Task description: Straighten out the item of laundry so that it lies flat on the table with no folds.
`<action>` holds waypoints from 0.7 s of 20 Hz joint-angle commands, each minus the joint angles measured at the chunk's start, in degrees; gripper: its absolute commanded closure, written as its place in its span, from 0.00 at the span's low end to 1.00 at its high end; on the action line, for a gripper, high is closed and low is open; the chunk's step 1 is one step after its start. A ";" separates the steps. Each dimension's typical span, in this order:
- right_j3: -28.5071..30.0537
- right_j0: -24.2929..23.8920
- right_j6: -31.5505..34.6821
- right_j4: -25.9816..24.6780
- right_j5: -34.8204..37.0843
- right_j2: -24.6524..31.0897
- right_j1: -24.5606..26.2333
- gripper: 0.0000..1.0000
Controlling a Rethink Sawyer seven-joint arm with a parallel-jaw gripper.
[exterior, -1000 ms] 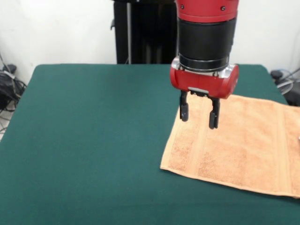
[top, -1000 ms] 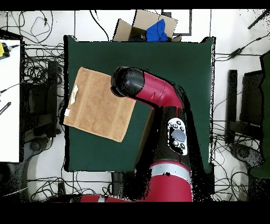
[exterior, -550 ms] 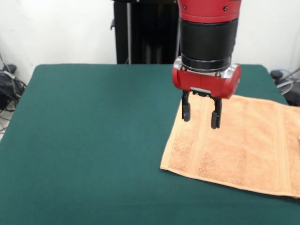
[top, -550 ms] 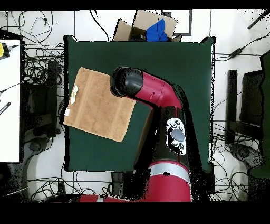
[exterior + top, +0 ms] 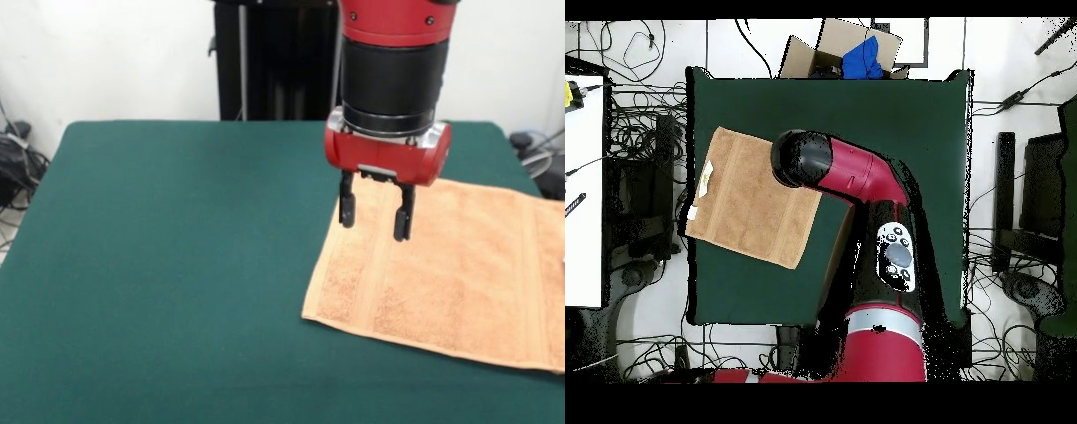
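Towel point(image 5: 450, 265) spread open near one side of the tabletop point(image 5: 177, 265), running out of the front view at the right. In the overhead view, same towel point(image 5: 750, 205) sitting skewed against the tabletop point(image 5: 895, 120) edges, one end reaching or just past the tabletop's edge. Looks flat: woven bands running straight, edges clean, no fold or ridge showing in the visible part. White tag point(image 5: 706, 178) lying near the outer short edge. Part under the arm hidden from above, so no verdict there.

Claw point(image 5: 375, 215) hanging above the towel's inner short edge, fingers point(image 5: 347, 210) spread apart, nothing between them, tips clear of the cloth as far as can be told. Pointing straight down, near the inner corner away from the pedestal. Probably parked there because that edge was the one being handled; with the cloth lying this smooth, reads as a let-go-and-lift pose rather than a reach for a new grab. Task seems close to finished, or finished.

Against a second ago: towel outline unchanged, same corners, same skew. Claw nudged a touch sideways and barely upward, then settled; finger gap the same. From above, the arm's wrist point(image 5: 803, 158) shifted slightly toward the towel.
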 commanded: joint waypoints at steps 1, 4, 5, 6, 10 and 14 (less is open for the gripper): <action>5.55 0.89 3.98 -3.65 2.74 1.98 0.88 0.00; 5.67 0.55 4.30 -4.01 2.46 2.42 0.98 0.00; 5.80 0.45 4.38 -4.10 2.44 2.53 0.92 0.00; 5.81 0.36 4.40 -4.19 2.44 2.61 0.89 0.00; 5.79 0.36 4.37 -4.67 2.65 2.45 1.00 0.00; 6.78 -0.16 3.63 -5.31 2.16 2.83 0.84 0.00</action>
